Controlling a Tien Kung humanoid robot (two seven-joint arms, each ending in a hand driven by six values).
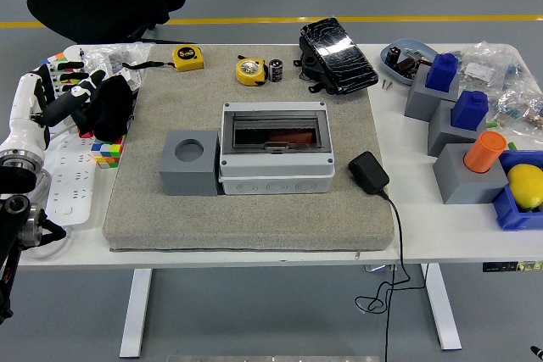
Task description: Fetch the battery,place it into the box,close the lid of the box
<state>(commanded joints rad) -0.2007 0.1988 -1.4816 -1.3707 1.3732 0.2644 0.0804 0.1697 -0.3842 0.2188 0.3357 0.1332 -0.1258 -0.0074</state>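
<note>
My left hand (pixel 95 103) at the frame's left edge, fingers loosely spread, gripping nothing; forearm cut off by the border. Battery (pixel 276 70) upper centre, upright beside yellow tape measure (pixel 250 70). Box (pixel 274 147) mid-frame, lid down; its dark window shows red-orange contents. Right hand out of frame

A grey box (pixel 274 148) with a dark lid sits on a grey mat (pixel 254 167), yellow tape measures (pixel 188 58) and a black battery (pixel 276 70) above, on the white tabletop (pixel 441 226).
</note>
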